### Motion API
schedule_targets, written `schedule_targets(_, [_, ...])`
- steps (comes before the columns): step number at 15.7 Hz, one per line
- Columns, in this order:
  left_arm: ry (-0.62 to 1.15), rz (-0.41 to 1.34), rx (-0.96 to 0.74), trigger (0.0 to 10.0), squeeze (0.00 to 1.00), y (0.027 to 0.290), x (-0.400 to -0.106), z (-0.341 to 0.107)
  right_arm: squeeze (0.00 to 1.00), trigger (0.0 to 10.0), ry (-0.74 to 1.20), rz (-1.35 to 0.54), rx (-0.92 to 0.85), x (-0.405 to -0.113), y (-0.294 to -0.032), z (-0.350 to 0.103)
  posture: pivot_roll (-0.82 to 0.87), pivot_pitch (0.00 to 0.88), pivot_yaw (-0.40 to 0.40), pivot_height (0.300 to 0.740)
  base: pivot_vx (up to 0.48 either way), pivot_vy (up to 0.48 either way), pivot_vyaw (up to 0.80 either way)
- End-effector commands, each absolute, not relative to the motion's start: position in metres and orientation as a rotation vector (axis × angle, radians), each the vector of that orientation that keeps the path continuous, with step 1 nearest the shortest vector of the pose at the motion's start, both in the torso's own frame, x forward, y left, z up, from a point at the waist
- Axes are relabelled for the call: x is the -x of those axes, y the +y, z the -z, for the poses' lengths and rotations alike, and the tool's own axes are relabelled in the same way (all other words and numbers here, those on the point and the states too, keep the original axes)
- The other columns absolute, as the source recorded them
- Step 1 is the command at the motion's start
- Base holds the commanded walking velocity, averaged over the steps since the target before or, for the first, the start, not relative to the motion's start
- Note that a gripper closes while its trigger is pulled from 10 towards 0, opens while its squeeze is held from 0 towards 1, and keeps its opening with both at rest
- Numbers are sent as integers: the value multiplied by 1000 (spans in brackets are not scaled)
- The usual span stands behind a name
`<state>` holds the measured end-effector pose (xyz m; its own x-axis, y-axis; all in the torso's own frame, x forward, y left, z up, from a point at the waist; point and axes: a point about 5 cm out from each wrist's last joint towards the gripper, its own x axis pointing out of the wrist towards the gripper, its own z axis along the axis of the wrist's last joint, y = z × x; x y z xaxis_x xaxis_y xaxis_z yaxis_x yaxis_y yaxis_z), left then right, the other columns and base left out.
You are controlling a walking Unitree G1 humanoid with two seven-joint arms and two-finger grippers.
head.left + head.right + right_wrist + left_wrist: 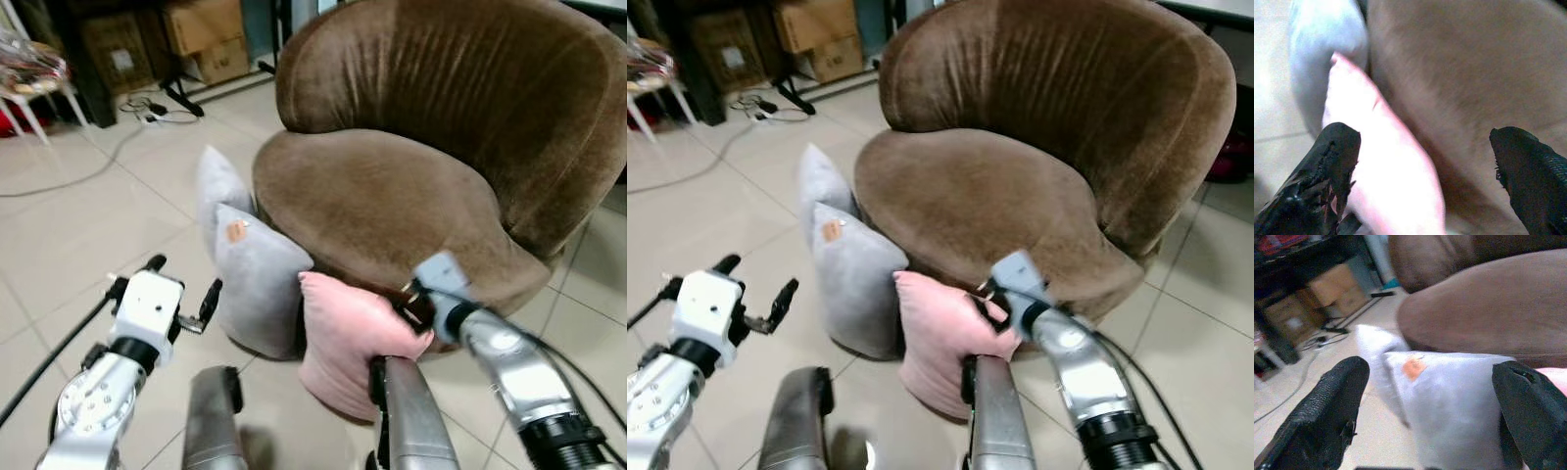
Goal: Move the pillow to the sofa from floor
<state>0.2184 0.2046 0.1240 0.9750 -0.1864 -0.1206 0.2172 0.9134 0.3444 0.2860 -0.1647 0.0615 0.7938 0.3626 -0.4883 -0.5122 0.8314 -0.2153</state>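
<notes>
A pink pillow [343, 343] stands on the tiled floor, leaning against the front of the brown velvet sofa [392, 196]. My right gripper [413, 305] is at the pillow's upper right corner, next to the seat edge. In the right wrist view its fingers [1327, 166] stand open, with the pink pillow [1386, 166] reaching up between them. A grey pillow [260, 284] with an orange tag leans just left of the pink one, and a second grey pillow [217, 186] sits behind it. My left gripper [186, 276] hovers open to the left of the grey pillow [1449, 401].
Cardboard boxes [206, 34] stand at the back wall, and cables [147, 108] trail over the floor in front of them. A white chair [29, 83] is at the far left. Open tiled floor [78, 225] lies to the left of the pillows.
</notes>
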Motion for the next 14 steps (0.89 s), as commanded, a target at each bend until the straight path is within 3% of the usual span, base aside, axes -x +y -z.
schedule_targets(1, [104, 270, -360, 10000, 0, 200, -220, -123, 1000, 10000, 490, -504, 365, -288, -162, -56, -167, 0, 30, 505, 0, 0, 0])
schedule_targets(7, [129, 409, -364, 10000, 0, 198, -215, -132, 1000, 10000, 626, -540, 432, -295, -139, -22, -129, 0, 36, 505, 0, 0, 0])
schedule_targets(8, [136, 427, -366, 10000, 0, 199, -212, -134, 0, 10000, 634, -549, 444, -296, -134, -19, -118, 0, 34, 505, 0, 0, 0])
schedule_targets(14, [180, 464, -416, 10000, 0, 208, -200, -140, 0, 10000, 569, -444, 515, -307, -105, -11, -57, 52, 32, 505, 0, 0, 0])
